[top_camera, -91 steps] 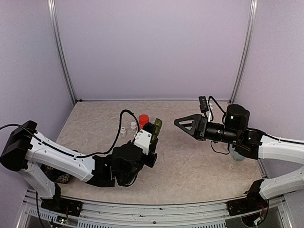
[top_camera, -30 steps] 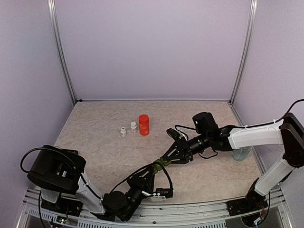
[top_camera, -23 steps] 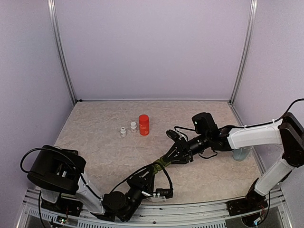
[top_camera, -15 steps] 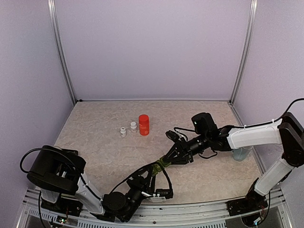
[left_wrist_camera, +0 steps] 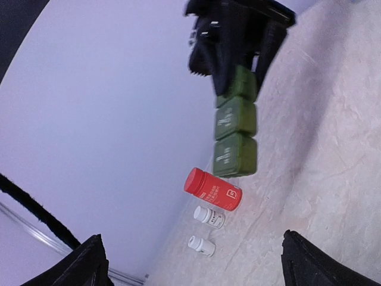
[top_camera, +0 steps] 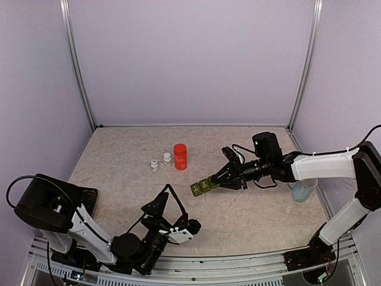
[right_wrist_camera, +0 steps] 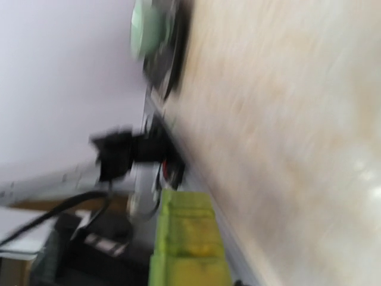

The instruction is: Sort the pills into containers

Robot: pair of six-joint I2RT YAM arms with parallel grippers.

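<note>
The containers (top_camera: 202, 186), a dark green strip of three joined compartments with lids closed, hang above the table's middle. My right gripper (top_camera: 216, 180) is shut on the strip's right end. The left wrist view shows the same strip (left_wrist_camera: 235, 128) hanging out of the black right gripper (left_wrist_camera: 238, 42). In the right wrist view the strip (right_wrist_camera: 187, 244) is a blurred yellow-green bar at the bottom. My left gripper (top_camera: 174, 214) stands wide open and empty, low near the table's front edge. No pills are in view.
A red bottle (top_camera: 180, 156) and two small white bottles (top_camera: 167, 158) (top_camera: 154, 165) stand together at the back left of centre. A pale blue mug (top_camera: 302, 190) sits at the right edge behind my right arm.
My left gripper let go of the strip, opened wide and drew back toward the front edge. My right gripper closed on the strip and carried it up and to the right.
</note>
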